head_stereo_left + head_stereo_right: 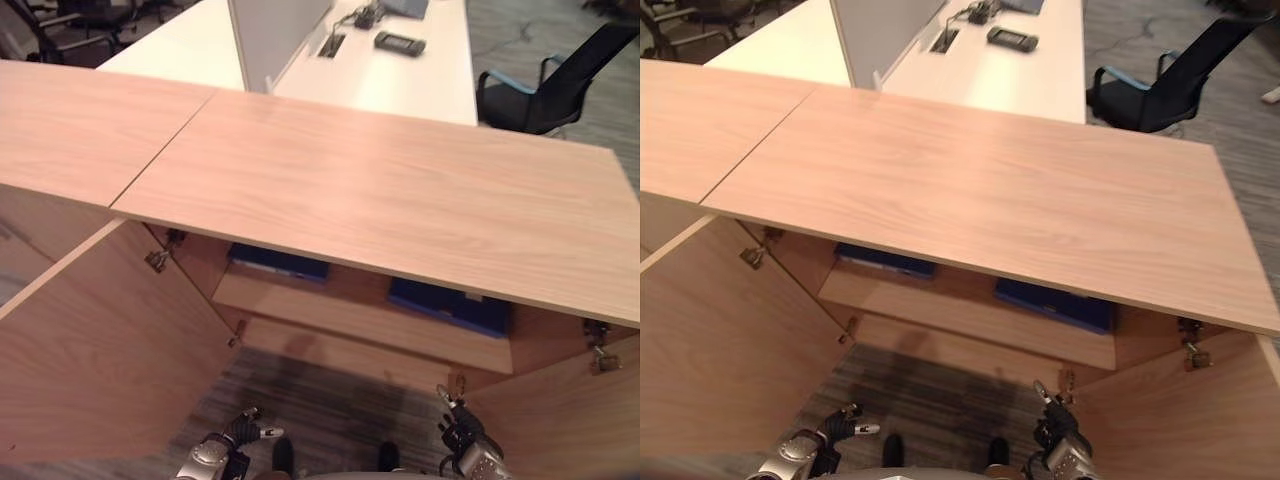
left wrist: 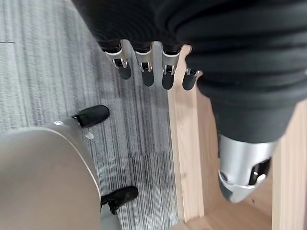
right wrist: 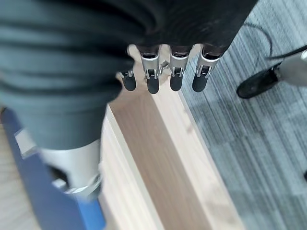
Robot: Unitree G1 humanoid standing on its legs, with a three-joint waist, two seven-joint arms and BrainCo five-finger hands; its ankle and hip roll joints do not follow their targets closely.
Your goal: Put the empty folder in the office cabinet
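Striped grey carpet (image 1: 330, 400) fronts an open wood-grain cabinet (image 1: 400, 200) holding flat blue folders (image 1: 450, 305).

right robot hand (image 3: 163, 72) hangs with fingers straight above the cabinet's wooden edge (image 3: 158, 158), blue folder (image 3: 33, 182) beside.

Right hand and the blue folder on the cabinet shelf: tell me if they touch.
Apart. The left eye view shows the right hand low over the floor, the blue folder up on the shelf.
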